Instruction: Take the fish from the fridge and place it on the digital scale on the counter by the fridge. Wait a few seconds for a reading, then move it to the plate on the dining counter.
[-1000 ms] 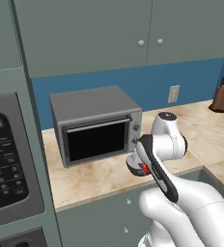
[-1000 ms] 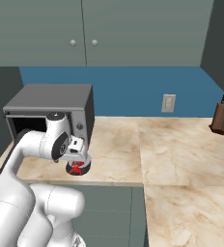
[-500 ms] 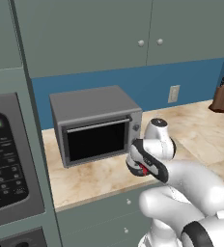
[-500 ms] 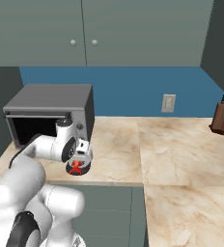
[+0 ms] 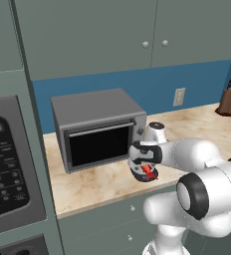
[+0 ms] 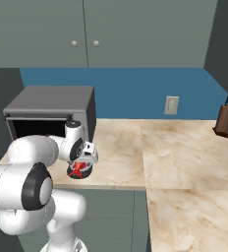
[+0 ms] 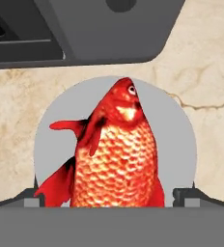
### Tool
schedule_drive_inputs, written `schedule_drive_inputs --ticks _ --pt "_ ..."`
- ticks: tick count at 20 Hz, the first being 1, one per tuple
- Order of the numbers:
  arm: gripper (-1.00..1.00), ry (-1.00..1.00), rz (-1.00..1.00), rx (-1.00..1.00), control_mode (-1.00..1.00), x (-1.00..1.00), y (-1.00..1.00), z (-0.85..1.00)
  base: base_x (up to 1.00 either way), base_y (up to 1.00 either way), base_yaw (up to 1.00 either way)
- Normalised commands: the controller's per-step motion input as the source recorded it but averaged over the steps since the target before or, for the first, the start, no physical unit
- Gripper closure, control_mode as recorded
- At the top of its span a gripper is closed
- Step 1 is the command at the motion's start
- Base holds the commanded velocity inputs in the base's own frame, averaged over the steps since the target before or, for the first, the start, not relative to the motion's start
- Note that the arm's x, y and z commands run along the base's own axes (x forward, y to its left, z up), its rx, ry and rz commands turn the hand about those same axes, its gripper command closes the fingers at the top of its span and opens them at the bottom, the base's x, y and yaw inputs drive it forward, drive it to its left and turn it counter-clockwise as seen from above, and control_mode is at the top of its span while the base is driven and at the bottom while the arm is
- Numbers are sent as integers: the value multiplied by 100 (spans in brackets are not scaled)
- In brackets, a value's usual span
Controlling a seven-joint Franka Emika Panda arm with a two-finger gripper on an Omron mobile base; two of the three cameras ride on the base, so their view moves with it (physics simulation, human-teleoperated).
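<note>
Orange-red fish: the fish (image 7: 116, 159) sits directly under the tool, over the pale round top of the digital scale (image 7: 181, 140); in the left base view the fish (image 5: 148, 171) shows as a red patch just below the wrist.
Fish long axis: in the hand view it runs from the bottom edge up toward the toaster oven (image 7: 85, 29), head at the far end, tail and lower body nearest the tool.
Fish against scale: the body covers the middle of the disc, and grey shows on both sides and beyond the head; whether it rests on the disc or hangs just above it I cannot tell.
Tool: the tool (image 7: 115, 195) has one dark fingertip (image 7: 29, 197) on each side of the fish's lower body, spread wider than the body with grey disc visible between tip and fish, so it looks open and not gripping.
Tool from the side: the tool (image 6: 80, 166) points down at the desk (image 6: 185, 147), just in front of the oven's right corner.
Scale on desk: the scale (image 6: 78, 173) stands near the desk's front edge, beside the oven.
Judgement: the weighing step seems in hand; a regrasp would mean closing across the body's narrow width, straight down.
</note>
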Motion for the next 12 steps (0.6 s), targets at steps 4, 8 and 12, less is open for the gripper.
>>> schedule_drive_inputs --ticks 4,8,12 --pt "-100 9 1 0 -100 18 0 -33 0 0 0" --pt "-100 8 1 0 -100 0 0 -13 0 0 0" --pt "-100 1 3 0 -100 0 0 -2 0 0 0"
